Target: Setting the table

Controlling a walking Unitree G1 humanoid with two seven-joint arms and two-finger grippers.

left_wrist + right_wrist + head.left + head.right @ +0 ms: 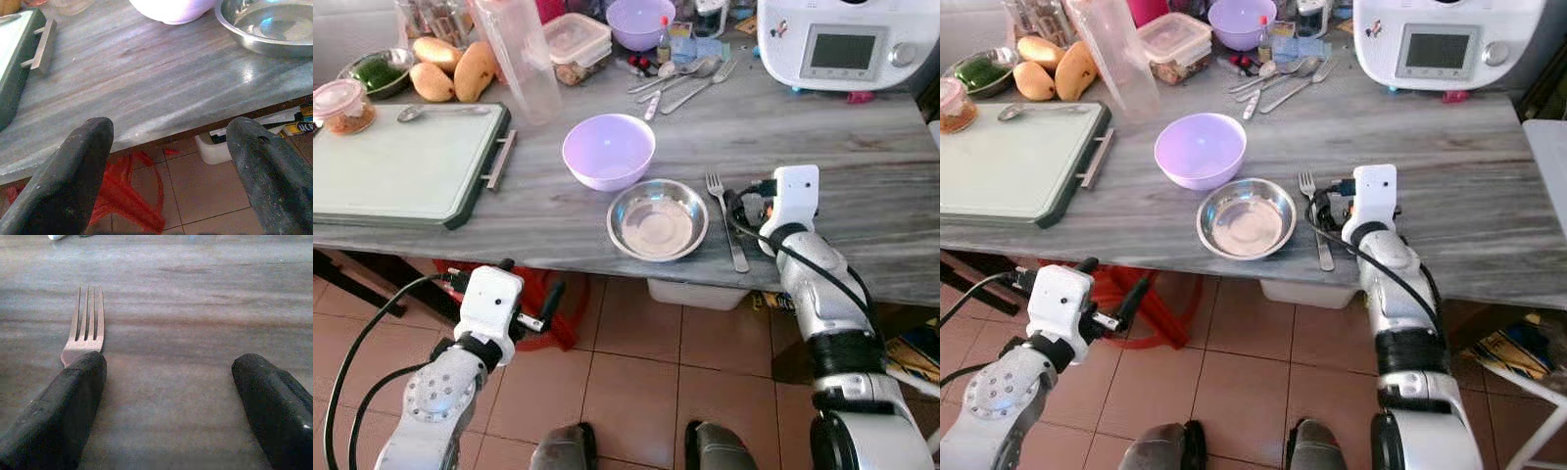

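Observation:
A steel bowl point(658, 220) sits near the front edge of the grey wooden table point(862, 166), with a purple bowl point(608, 150) just behind it. A fork point(726, 220) lies to the right of the steel bowl, tines pointing away from me. My right gripper point(168, 382) is low over the table, open; one of its fingers point(63, 411) is just right of the fork, the other stands on bare wood. My left gripper point(168, 147) is open and holds nothing, in front of the table edge, left of the steel bowl point(274, 27).
A pale cutting board point(401, 162) with metal handles fills the table's left. On it is a spoon point(440, 113), and behind it are mangoes point(460, 69) and a clear jug point(519, 59). Spare cutlery point(685, 83), another purple bowl point(641, 20) and a white appliance point(842, 44) stand at the back.

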